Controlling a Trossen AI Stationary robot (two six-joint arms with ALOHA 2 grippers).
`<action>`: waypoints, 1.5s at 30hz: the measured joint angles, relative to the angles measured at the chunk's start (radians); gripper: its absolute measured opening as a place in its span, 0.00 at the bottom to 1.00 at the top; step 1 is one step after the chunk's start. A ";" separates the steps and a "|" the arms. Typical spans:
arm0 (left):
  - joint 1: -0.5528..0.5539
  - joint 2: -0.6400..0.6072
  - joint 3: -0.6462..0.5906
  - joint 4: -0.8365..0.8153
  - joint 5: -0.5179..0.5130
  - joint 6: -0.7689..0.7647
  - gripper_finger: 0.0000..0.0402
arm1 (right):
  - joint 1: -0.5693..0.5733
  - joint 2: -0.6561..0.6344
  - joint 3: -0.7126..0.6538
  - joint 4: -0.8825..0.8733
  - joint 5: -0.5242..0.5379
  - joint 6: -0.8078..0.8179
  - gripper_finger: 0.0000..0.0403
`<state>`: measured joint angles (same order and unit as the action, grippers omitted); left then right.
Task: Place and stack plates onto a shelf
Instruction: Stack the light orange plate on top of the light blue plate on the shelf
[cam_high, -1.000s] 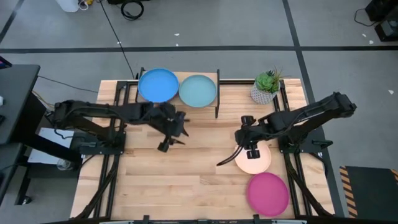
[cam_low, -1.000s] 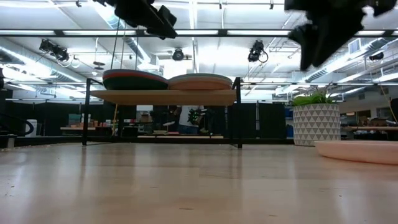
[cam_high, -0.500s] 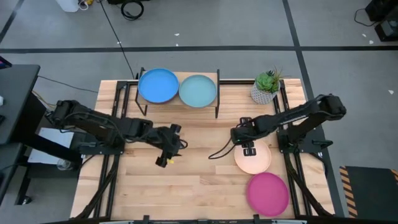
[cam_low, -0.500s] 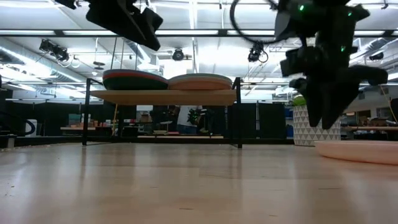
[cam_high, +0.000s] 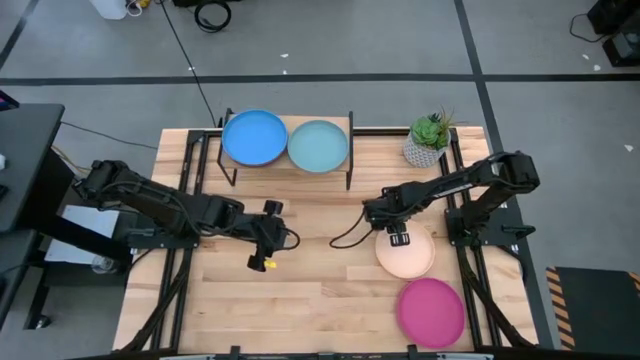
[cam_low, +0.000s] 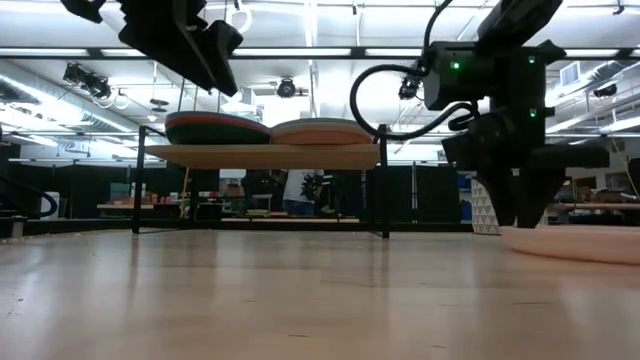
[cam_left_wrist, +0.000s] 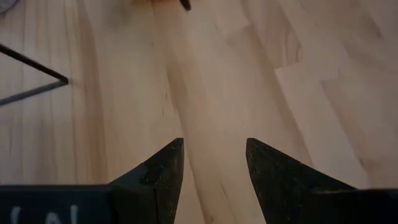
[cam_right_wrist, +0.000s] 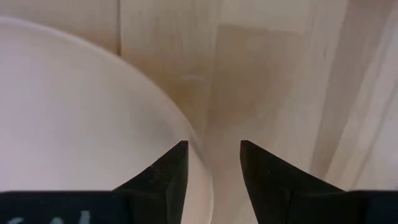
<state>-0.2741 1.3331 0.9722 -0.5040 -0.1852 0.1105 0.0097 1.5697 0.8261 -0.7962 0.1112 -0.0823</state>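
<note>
The shelf (cam_low: 262, 155) stands at the table's far edge and carries two stacks of plates, topped by a blue plate (cam_high: 255, 137) and a light blue plate (cam_high: 318, 146). A cream plate (cam_high: 408, 256) and a magenta plate (cam_high: 431, 311) lie flat on the table's right side. My right gripper (cam_right_wrist: 214, 165) is open and points down at the cream plate's rim (cam_right_wrist: 186, 127); one finger stands over the plate and the other over bare wood. My left gripper (cam_left_wrist: 214, 163) is open, raised above bare table left of centre (cam_high: 264, 250).
A potted plant (cam_high: 428, 140) in a white pot stands at the far right, beside the shelf. The middle and near-left of the slatted tabletop (cam_high: 300, 290) are bare wood. The shelf's thin black legs (cam_low: 385, 180) rise in front of the far edge.
My right gripper has come down and slightly left onto the cream plate's far-left rim, staying open. My left gripper has drawn back from the shelf toward the table's near edge and a little left, staying high. No plate has moved.
</note>
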 joint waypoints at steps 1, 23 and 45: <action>0.000 0.000 0.000 -0.001 -0.002 -0.008 0.45 | 0.000 -0.004 0.000 0.002 0.000 0.000 0.37; -0.087 -0.042 0.003 -0.047 -0.043 -0.108 0.45 | -0.002 -0.015 0.000 0.034 -0.050 0.046 0.07; -0.111 -0.065 0.003 -0.054 -0.111 -0.130 0.45 | -0.008 -0.015 0.237 -0.091 -0.086 0.004 0.02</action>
<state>-0.3851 1.2678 0.9756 -0.5584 -0.2962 -0.0198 0.0020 1.5551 1.0631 -0.8868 0.0247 -0.0786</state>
